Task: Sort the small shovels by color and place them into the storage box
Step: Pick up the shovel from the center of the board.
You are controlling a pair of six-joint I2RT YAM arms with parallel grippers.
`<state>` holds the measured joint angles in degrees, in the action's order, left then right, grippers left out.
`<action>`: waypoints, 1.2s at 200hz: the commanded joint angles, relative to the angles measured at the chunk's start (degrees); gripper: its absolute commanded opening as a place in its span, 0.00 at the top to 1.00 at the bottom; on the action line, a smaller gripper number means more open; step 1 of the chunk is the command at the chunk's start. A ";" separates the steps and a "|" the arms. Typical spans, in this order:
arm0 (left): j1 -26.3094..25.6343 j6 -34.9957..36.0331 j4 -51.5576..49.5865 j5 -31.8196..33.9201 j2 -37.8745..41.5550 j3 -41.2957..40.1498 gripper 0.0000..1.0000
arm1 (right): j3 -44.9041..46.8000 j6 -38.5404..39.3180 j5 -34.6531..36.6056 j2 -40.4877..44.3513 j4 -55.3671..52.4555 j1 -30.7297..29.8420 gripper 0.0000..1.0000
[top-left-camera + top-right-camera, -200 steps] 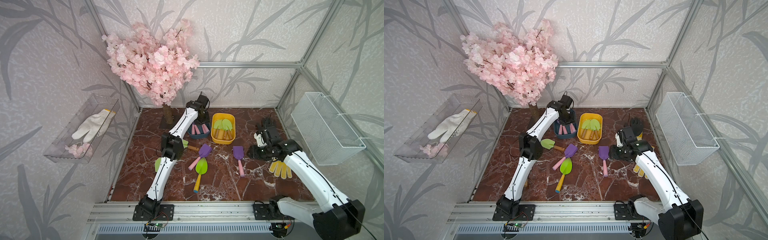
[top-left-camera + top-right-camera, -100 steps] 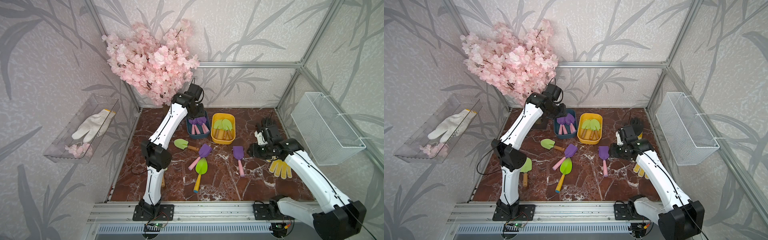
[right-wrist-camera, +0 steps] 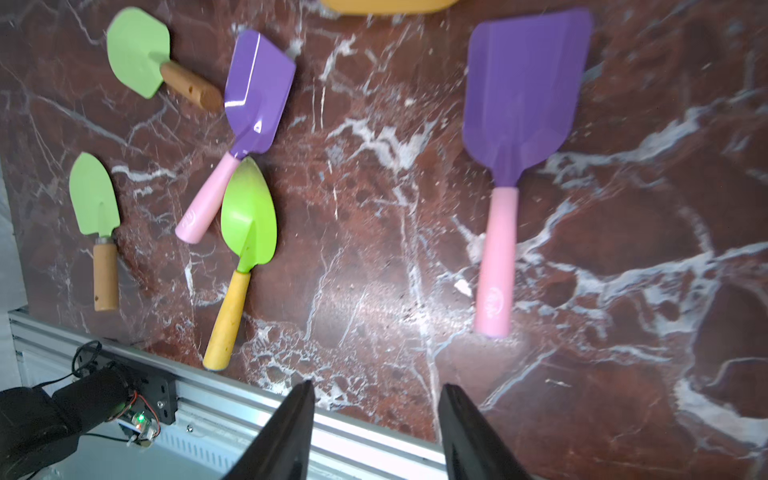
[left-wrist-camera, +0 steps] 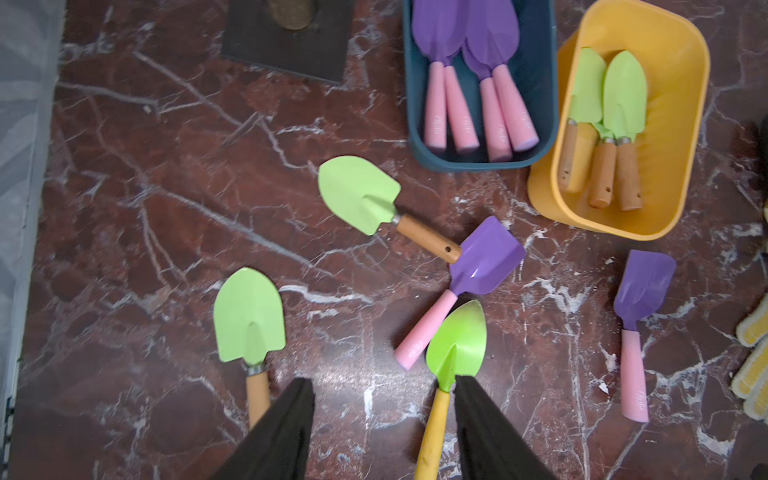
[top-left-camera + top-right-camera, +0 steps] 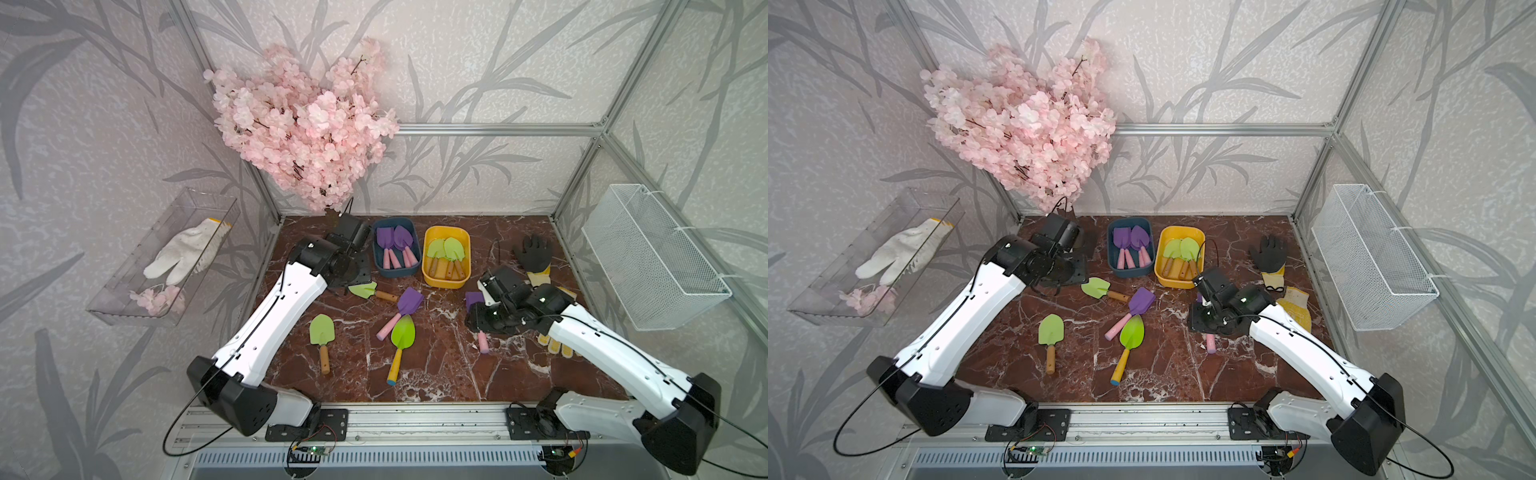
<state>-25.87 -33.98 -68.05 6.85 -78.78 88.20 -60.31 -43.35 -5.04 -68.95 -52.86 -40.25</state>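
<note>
While neither arm carries anything, the stock on the red marble tabletop (image 5: 436,374) reads as follows. Blue box (image 5: 397,272), back centre: four purple shovels (image 4: 469,83) with pink handles, blades toward the back wall. Yellow box (image 5: 444,282), just beside it on the right: at least three green shovels (image 4: 615,112) with wooden handles. Loose on the tabletop, five items: a wooden-handled green shovel (image 5: 365,289) near the left arm's wrist, its handle end at the blade of a purple square shovel (image 5: 405,305); a lime trowel (image 5: 402,336) with a yellow handle, its tip just beside that shovel's pink handle; a second wooden-handled shovel (image 5: 321,332) apart toward the left; and a lone purple shovel (image 3: 523,104) under the right arm. Left pincer (image 4: 382,380): raised beside the blue box, fingers apart, empty. Right pincer (image 3: 376,384): above the lone purple shovel, fingers apart, empty. Sundries: black glove (image 5: 532,252) and yellow-and-white glove (image 5: 552,345) at the right; pink blossom branch (image 5: 303,124); white glove (image 5: 187,253) in a clear wall tray (image 5: 120,286); white wire basket (image 5: 652,257).
</note>
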 commanded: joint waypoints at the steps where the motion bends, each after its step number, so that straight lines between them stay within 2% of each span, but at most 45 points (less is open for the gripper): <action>1: 2.61 -2.72 -2.36 3.29 4.78 -3.59 0.42 | -2.46 -13.56 0.82 -3.32 -0.86 -6.15 0.46; 46: 8.95 -2.37 -3.95 1.47 9.49 -9.23 0.41 | -4.89 -32.33 1.89 -8.97 2.83 -20.98 0.43; 75: 11.93 -1.93 -3.93 -0.24 11.59 -11.55 0.41 | -5.57 -39.86 1.58 -14.17 5.67 -25.89 0.41; 147: 15.25 -0.69 -4.79 -1.72 14.93 -14.35 0.40 | -8.79 -47.51 -0.24 -26.40 12.16 -29.14 0.41; 240: 17.26 0.23 -2.89 -4.88 18.46 -18.70 0.39 | -16.86 -47.86 -1.52 -38.09 11.82 -29.45 0.41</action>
<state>-9.17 -34.83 -71.26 3.14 -61.82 70.74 -74.70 -90.24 -6.59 -105.10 -39.09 -69.32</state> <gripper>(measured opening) 0.606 0.587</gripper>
